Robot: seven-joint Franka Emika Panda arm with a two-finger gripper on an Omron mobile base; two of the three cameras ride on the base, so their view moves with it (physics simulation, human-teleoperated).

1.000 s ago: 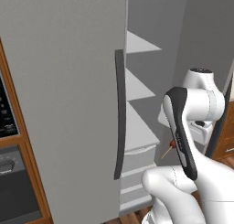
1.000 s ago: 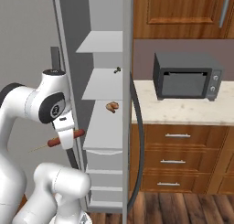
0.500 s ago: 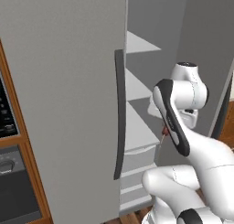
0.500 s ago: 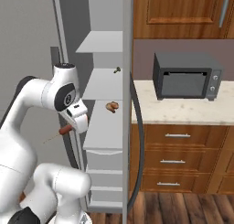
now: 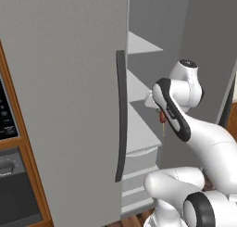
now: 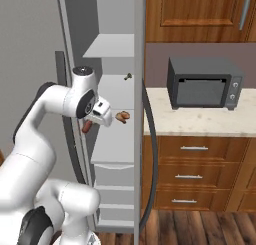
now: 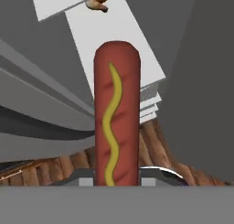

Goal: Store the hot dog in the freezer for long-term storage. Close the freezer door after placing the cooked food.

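So the freezer (image 6: pixel 107 34) is standing open, white shelves on show, and the arm is reaching in from the left at about the middle shelf. The gripper (image 6: pixel 92 120) has its jaws clamped on the hot dog (image 6: pixel 87 126), which hangs down, just left of the shelf edge. Some small brown food (image 6: pixel 122 116) sits on that shelf, farther in. Off to the right, a dark microwave (image 6: pixel 204 83) sits on the pale surface (image 6: pixel 200 121) over wooden drawers (image 6: pixel 195 171).

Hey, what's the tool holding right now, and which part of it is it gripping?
The tool holds the hot dog, clamped around its middle; one end, with its mustard line, sticks out ahead toward the freezer shelves.
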